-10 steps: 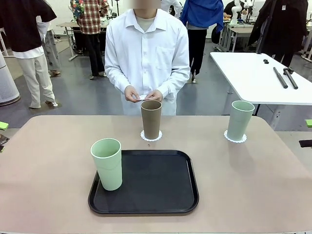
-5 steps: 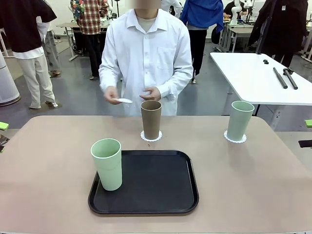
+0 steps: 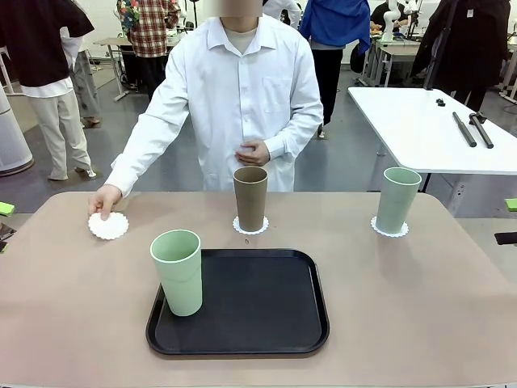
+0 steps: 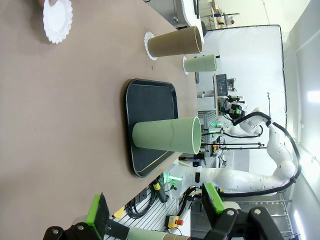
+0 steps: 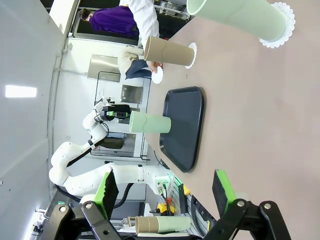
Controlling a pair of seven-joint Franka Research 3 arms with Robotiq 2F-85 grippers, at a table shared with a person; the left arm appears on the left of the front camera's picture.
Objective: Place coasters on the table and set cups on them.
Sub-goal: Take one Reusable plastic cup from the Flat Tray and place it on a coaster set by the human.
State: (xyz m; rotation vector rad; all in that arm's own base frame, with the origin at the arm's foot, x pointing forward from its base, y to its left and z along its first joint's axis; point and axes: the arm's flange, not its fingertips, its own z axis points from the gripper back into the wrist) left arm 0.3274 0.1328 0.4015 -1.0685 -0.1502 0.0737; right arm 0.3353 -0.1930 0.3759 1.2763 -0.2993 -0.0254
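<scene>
Table [image 3: 420, 307]: tray [image 3: 266, 311] at near edge, mint cup [image 3: 179, 271] on its left edge; brown cup [image 3: 250, 198] and right cup [image 3: 397, 200] sit on far-edge coasters [image 3: 240, 226]. A hand [image 3: 102, 200] sets the third coaster [image 3: 108, 225] near the far-left corner. Mint cup looks light, stiff, smooth: grip mid-wall. Left gripper [image 4: 152, 207], right gripper [image 5: 165, 189] gape empty

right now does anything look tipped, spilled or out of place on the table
Nothing tipped or spilled. One mint green cup stands on the black tray, not on a coaster; a bare coaster lies far left, the person's hand touching it.
</scene>
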